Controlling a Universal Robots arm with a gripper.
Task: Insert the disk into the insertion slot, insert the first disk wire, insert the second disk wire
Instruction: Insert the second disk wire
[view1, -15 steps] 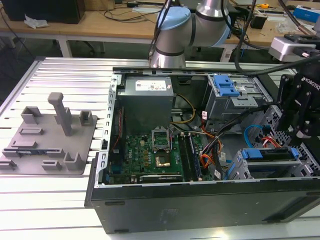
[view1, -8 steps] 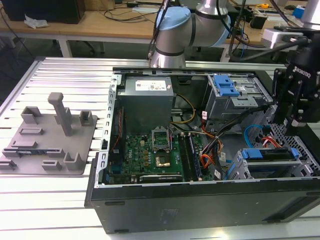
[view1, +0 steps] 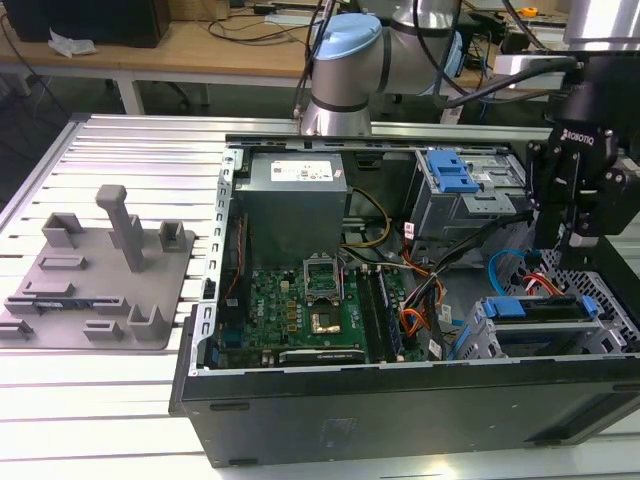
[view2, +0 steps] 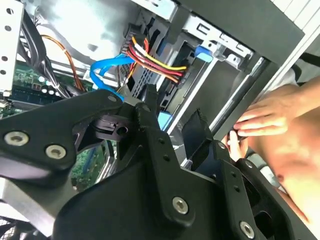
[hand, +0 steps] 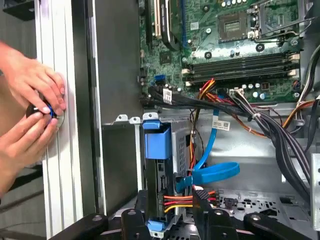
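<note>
Slotted metal table (view1: 120, 380), bearing open computer case (view1: 400, 420). Seated in insertion slot (view1: 478, 335): disk (hand: 157, 142); this step judged done. Blue wire (hand: 215, 172) and red-yellow wire bundle (hand: 179, 202) both reach its rear; full seating unconfirmed. Above them, tool (hand: 170, 200), fingers apart, straddling the bundle's plug end.

The disk (view1: 530, 305), silver-grey in a bright blue carrier, sits inside the insertion slot (view1: 480, 335), a low grey metal cage with perforated sides, low on the exterior view's right. In the first wrist view the disk stands edge-on, with the carrier's blue end protruding from the cage. A flat blue wire (hand: 212, 172) loops just beside it. A red, orange and yellow wire bundle (hand: 177, 201) reaches its end; whether either is plugged in cannot be told.
</note>
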